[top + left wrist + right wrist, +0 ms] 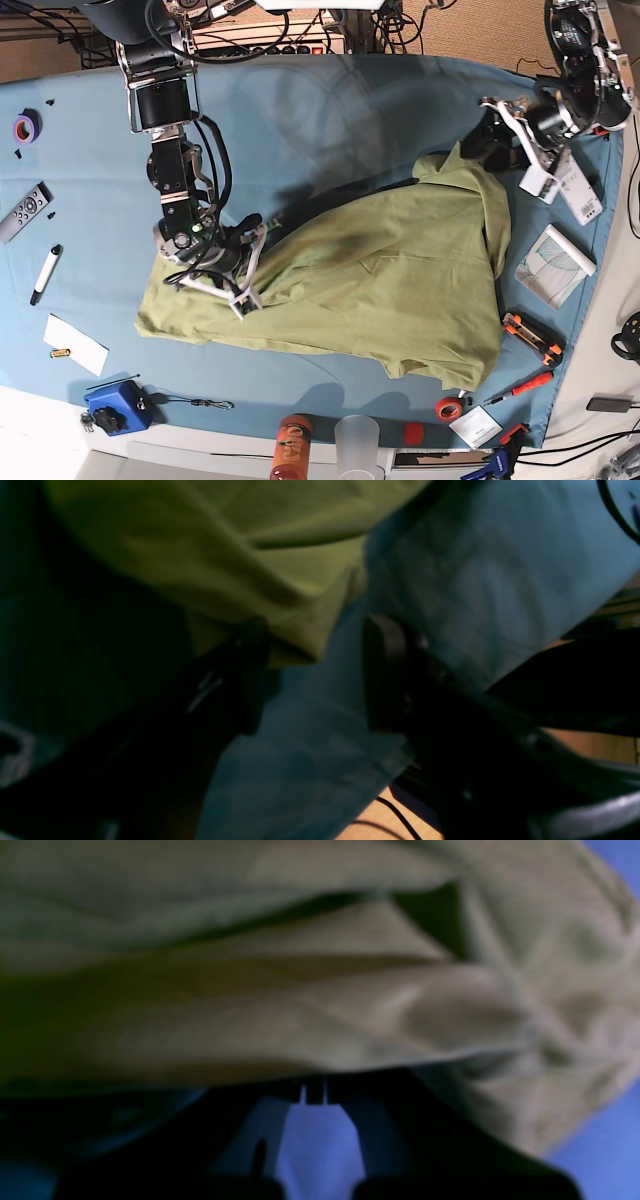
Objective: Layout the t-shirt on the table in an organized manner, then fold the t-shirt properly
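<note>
1. The t-shirt (370,280) lies in a loose, rumpled heap on the middle-right of the table (330,110), not flat. One corner peaks up toward the far right; the near hem sags toward the front edge.

2. Handling, my read: light, soft cotton with no stiffness. It drapes and bunches, follows whatever pulls it, and drags on the table cloth rather than sliding cleanly. Not fragile. Main risk is pinching two layers at once or dragging the teal cover along with it.

3. Where to grab, judgement: seams and edges such as shoulder points, sleeve cuffs and hem corners. Two well-separated points, one per arm, then tension it to spread. Grabbing mid-panel just makes more folds.

4. Right gripper (243,262) sits at the shirt's left end in the base view. The wrist view shows the jaws closed together right under a thick fold of fabric (320,1030), with blue table visible behind. It looks clamped on the shirt edge, though the pinch point itself is hidden by the overhanging cloth.

5. Left gripper (315,672) is at the raised far-right corner. Jaws are partly open with bare table between them. One finger (252,672) is above the shirt's edge (280,630); the other is clear of it. Nothing is held.

6. Tools along the table edges are well apart from the shirt, except the orange screwdriver (520,388) and tape roll (448,408) near its front-right corner.
</note>
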Controlling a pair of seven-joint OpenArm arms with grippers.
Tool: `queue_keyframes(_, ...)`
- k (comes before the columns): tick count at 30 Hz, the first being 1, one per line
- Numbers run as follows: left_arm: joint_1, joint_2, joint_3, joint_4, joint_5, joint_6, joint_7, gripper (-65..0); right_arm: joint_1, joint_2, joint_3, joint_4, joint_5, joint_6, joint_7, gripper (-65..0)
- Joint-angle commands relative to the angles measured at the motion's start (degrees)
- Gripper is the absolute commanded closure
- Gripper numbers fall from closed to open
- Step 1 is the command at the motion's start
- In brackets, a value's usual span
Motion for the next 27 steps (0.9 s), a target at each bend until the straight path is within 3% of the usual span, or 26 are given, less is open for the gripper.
queue_keyframes(1,-0.28,-0.46,0.04,0.87,-0.28,-0.24,-2.21,-30.9,1.62,0.17,0.24,3.52,0.39,-0.07,0.55,0.0)
queue_keyframes(6,-0.28,-0.50,0.50,0.87,1.62,1.66,-3.15,-30.9,1.62,0.94,0.24,15.63,6.49,-0.04,-7.91,0.0)
queue_keyframes(16,0.02,-0.48,0.50,0.87,3.61,1.22,-2.14,-30.9,-1.77,1.75,0.24,19.45,6.71,-0.04,-10.34,0.0)
queue_keyframes(18,0.02,-0.48,0.50,0.87,3.61,1.22,-2.47,-30.9,-3.15,1.75,0.24,19.45,6.69,1.29,-12.39,0.0)
queue_keyframes(19,0.02,-0.50,0.50,0.87,3.63,1.22,-2.51,-30.9,-3.91,1.79,0.24,19.45,6.69,2.47,-13.00,-2.0)
queue_keyframes(21,0.02,-0.48,0.50,0.87,3.61,1.25,-2.51,-30.9,-5.73,1.75,0.24,19.45,6.19,3.06,-13.51,-15.0)
queue_keyframes(23,0.02,-0.48,0.50,0.87,3.61,1.25,-2.54,-30.9,-7.41,1.75,0.17,19.45,3.98,3.02,-13.29,-22.7)
queue_keyframes(27,0.00,-0.48,0.50,0.87,3.58,1.25,-2.56,-30.9,-8.81,2.89,0.00,19.06,-2.95,2.93,-10.38,-22.8)
